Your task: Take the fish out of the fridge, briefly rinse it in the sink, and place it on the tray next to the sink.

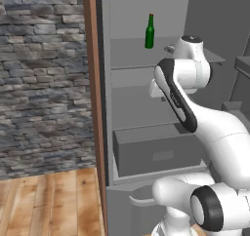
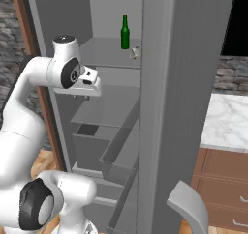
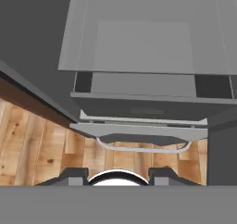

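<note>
The fridge (image 1: 136,108) stands open, with grey shelves inside. On its upper shelf lies the fish (image 2: 135,53), a small greyish-tan lump just right of a green bottle (image 2: 125,31); in the left base view the fish (image 1: 169,49) peeks out beside my arm. My gripper (image 2: 81,97) hangs below that shelf, in front of the middle shelf, and points down. It is lower than the fish and to its left. In the hand view my gripper (image 3: 118,174) is open with nothing between its fingertips (image 3: 74,174). The sink and the tray are out of view.
The grey box drawer (image 1: 156,154) sits low in the fridge and shows from above in the hand view (image 3: 139,107). The open fridge door (image 2: 184,107) stands on the right, a marble counter (image 2: 227,117) beyond it. A brown side edge (image 1: 92,84) and stone wall lie left.
</note>
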Tool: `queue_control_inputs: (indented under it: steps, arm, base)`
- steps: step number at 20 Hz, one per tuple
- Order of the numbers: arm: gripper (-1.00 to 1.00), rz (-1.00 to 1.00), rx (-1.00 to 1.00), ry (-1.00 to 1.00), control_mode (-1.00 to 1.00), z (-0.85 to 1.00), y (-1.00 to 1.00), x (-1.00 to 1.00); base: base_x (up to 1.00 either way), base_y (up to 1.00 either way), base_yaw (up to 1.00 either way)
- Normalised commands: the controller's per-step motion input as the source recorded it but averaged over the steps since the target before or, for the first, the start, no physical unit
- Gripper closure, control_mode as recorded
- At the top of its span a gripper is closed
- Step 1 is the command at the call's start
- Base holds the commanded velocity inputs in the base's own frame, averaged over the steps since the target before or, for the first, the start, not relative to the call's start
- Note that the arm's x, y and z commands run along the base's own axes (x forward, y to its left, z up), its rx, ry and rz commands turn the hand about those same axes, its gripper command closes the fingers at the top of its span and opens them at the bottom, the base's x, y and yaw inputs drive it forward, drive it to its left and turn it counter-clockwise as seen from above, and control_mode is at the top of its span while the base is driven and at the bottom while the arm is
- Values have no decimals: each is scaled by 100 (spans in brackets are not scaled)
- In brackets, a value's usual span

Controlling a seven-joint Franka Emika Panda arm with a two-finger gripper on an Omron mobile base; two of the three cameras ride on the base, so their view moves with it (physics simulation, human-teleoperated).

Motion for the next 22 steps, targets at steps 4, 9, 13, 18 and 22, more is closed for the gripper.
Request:
queue_control_inputs:
  steps: [4,9,13,18,22]
  arm:
    - [-100,0,-9,-9,-100,-3,0,-3]
    - [-100,0,-36,-49,-100,28,-2,-59]
    - [-100,0,-30,-58,-100,51,-30,-99]
    - [-100,0,-6,-49,-100,63,-49,-59]
    - [-100,0,2,-30,-100,71,-64,-21]
  base:
    - [0,0,0]
    - [0,0,0]
    - [0,0,0]
    - [0,0,0]
    - [0,0,0]
